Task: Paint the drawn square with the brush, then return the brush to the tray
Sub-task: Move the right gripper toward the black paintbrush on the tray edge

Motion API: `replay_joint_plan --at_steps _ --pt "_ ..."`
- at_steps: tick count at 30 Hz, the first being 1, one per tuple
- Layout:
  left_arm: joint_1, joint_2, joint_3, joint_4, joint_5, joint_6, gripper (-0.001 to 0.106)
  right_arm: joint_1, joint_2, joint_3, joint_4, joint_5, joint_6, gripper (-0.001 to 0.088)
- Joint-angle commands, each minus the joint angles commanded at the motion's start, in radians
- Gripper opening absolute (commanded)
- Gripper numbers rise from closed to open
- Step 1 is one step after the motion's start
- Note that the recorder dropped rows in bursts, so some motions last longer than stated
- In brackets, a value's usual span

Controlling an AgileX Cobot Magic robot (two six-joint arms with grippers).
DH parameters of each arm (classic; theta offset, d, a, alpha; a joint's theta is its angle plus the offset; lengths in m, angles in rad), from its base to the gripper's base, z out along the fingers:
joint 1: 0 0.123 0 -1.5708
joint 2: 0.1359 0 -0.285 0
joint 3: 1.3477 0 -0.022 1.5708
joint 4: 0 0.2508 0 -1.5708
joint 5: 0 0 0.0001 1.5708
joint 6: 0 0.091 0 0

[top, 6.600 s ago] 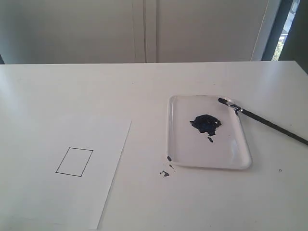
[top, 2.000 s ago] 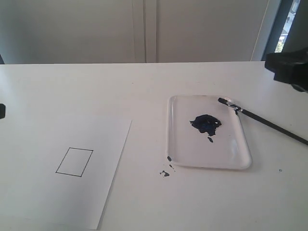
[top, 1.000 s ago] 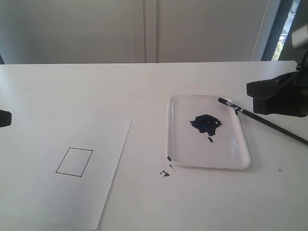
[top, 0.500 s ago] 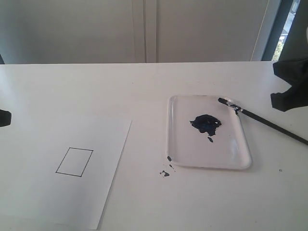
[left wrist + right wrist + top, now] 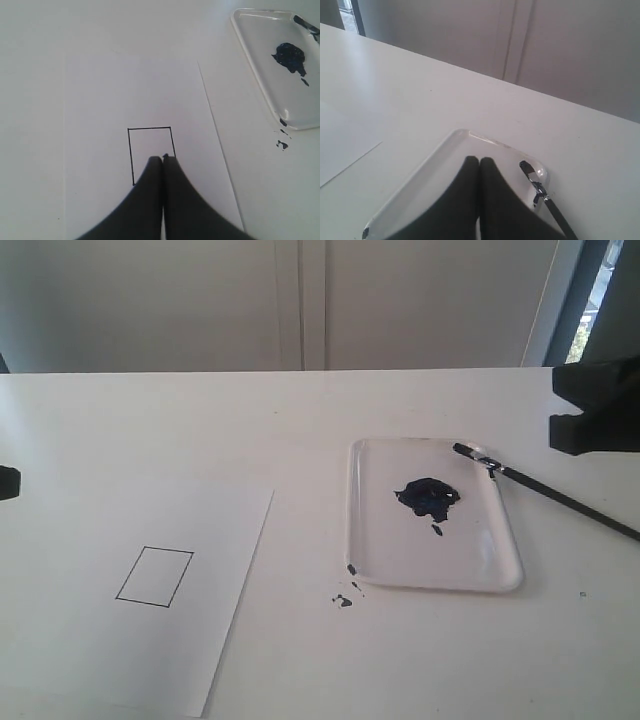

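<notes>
Both pressed together: my left pincer [image 5: 163, 159] faces the blank square [image 5: 154, 577]; my right pincer [image 5: 479, 160] is high above the table, clear of the brush [image 5: 545, 492].

Soft daylight, washed-out white glare.

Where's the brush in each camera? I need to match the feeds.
Exterior: the brush lies right of middle, bristles over the tray rim, handle running off right.
Left wrist: only its bristle end shows, at the tray's far corner.
Right wrist: it crosses the tray rim beside the shut right pincer.
Shared landmark: the tray.
</notes>
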Motion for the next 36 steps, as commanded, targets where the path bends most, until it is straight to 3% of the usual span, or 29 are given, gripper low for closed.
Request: replay_joint_plan --at_steps 8,14,21,24,27,34,36 --pt "0.000 0.000 0.000 0.000 0.000 0.000 0.000 0.002 0.000 0.000 0.000 0.044 0.245 0.0000" --pt "0.000 0.000 0.000 0.000 0.000 0.000 0.000 0.002 -0.001 0.000 0.006 0.034 0.262 0.0000" --pt "0.000 0.000 0.000 0.000 0.000 0.000 0.000 0.002 -0.001 0.000 0.172 0.036 0.246 0.0000" --pt "0.000 0.000 0.000 0.000 0.000 0.000 0.000 0.002 -0.001 0.000 0.440 0.048 0.102 0.0000" --pt "0.000 0.000 0.000 0.000 0.000 0.000 0.000 0.002 -0.002 0.000 0.708 0.046 -0.133 0.0000" --pt "0.000 0.000 0.000 0.000 0.000 0.000 0.000 0.002 -0.017 0.000 0.855 0.064 -0.672 0.0000" --pt "0.000 0.000 0.000 0.000 0.000 0.000 0.000 0.002 -0.018 0.000 0.961 0.132 -0.907 0.0000"
